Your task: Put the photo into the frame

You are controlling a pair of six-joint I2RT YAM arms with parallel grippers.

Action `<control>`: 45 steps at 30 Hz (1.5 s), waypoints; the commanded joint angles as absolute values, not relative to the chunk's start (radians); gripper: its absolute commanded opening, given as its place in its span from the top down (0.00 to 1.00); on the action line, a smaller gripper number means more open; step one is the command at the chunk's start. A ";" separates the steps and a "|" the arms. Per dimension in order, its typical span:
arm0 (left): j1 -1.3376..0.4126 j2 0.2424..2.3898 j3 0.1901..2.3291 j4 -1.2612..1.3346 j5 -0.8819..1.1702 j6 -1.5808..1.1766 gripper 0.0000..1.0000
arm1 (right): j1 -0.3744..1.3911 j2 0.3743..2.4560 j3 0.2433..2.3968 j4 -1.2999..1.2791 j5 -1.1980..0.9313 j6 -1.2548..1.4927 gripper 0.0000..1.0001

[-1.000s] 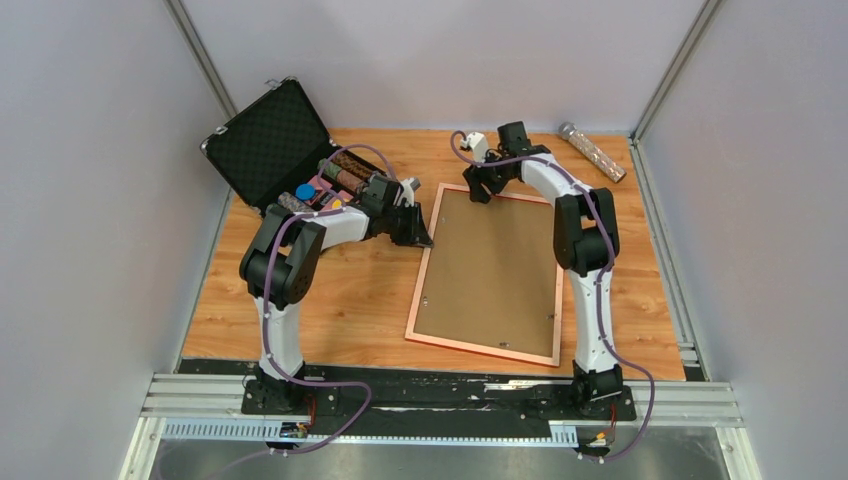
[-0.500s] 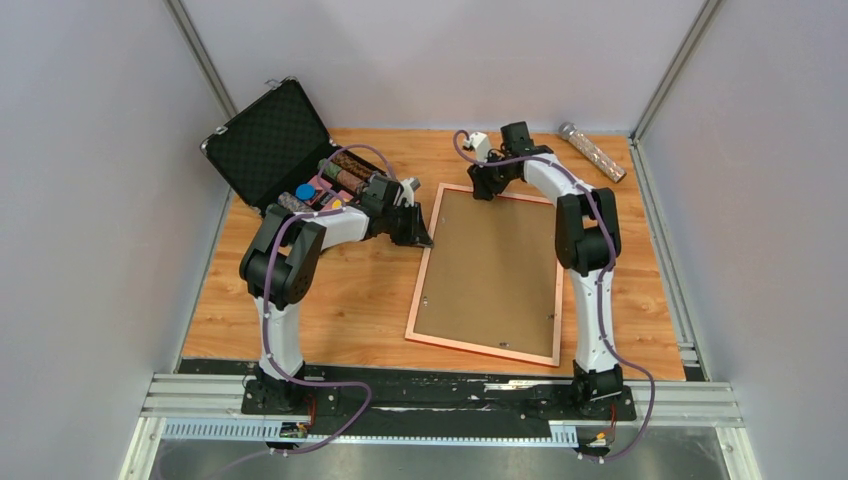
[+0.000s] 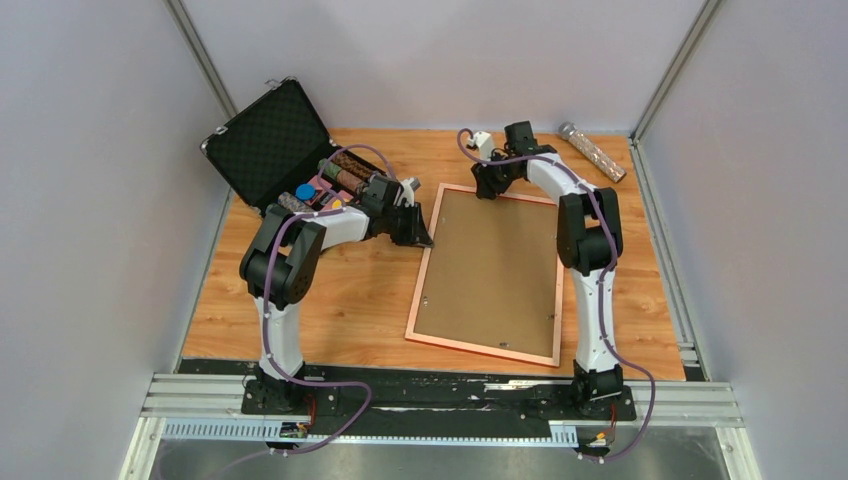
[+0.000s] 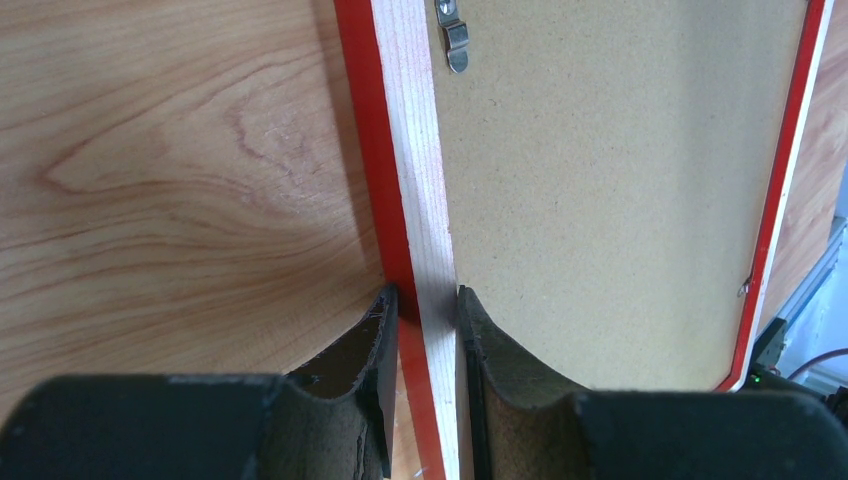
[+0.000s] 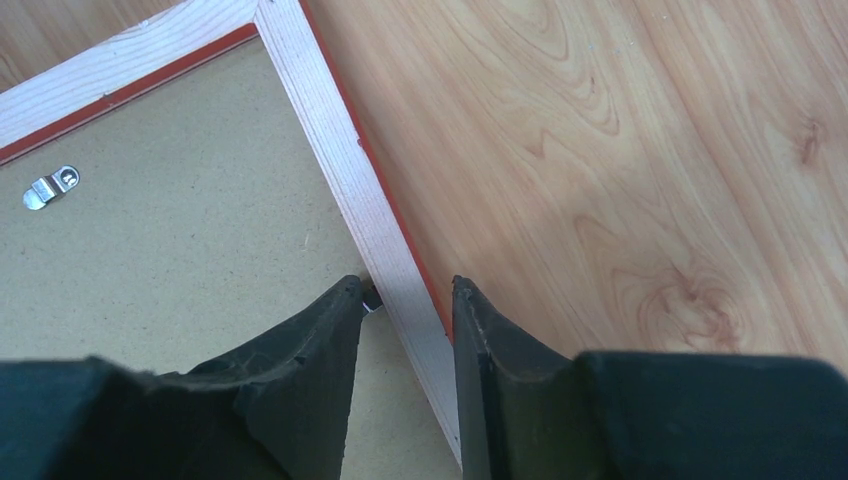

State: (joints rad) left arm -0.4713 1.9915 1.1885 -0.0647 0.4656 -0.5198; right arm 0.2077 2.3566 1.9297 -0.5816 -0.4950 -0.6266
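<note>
The frame (image 3: 419, 285) is laid on the table (image 3: 350, 300), with the backing board (image 3: 490, 265) set within it. The case (image 3: 268, 143) is placed left of the frame, further back; 1 tube (image 3: 592, 151) is laid behind its right corner. Its left rail is straddled by the left gripper (image 4: 425, 300), its far rail by the right gripper (image 5: 405, 290).

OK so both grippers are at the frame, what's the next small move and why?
Probably close the right gripper firmly on the far rail of the frame: its fingers straddle the rail, but contact isn't clear. The left gripper pinches the left rail, so both sides would be held.
</note>
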 commanded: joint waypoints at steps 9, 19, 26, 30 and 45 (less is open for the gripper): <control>-0.498 2.048 1.146 -0.211 0.460 -0.505 1.00 | 0.184 2.260 1.936 -0.565 -0.567 -0.515 0.35; -0.495 2.029 1.160 -0.213 0.445 -0.493 1.00 | 0.202 2.166 1.887 -0.565 -0.620 -0.417 0.30; -0.495 2.007 1.195 -0.250 0.416 -0.443 0.80 | 0.197 2.130 1.835 -0.564 -0.504 -0.388 0.30; -0.495 1.996 1.237 -0.315 0.393 -0.416 0.53 | 0.174 2.023 1.724 -0.565 -0.390 -0.350 0.30; -0.497 2.057 1.539 -0.500 0.187 -0.288 0.00 | -0.091 1.707 1.311 -0.563 -0.375 -0.187 0.37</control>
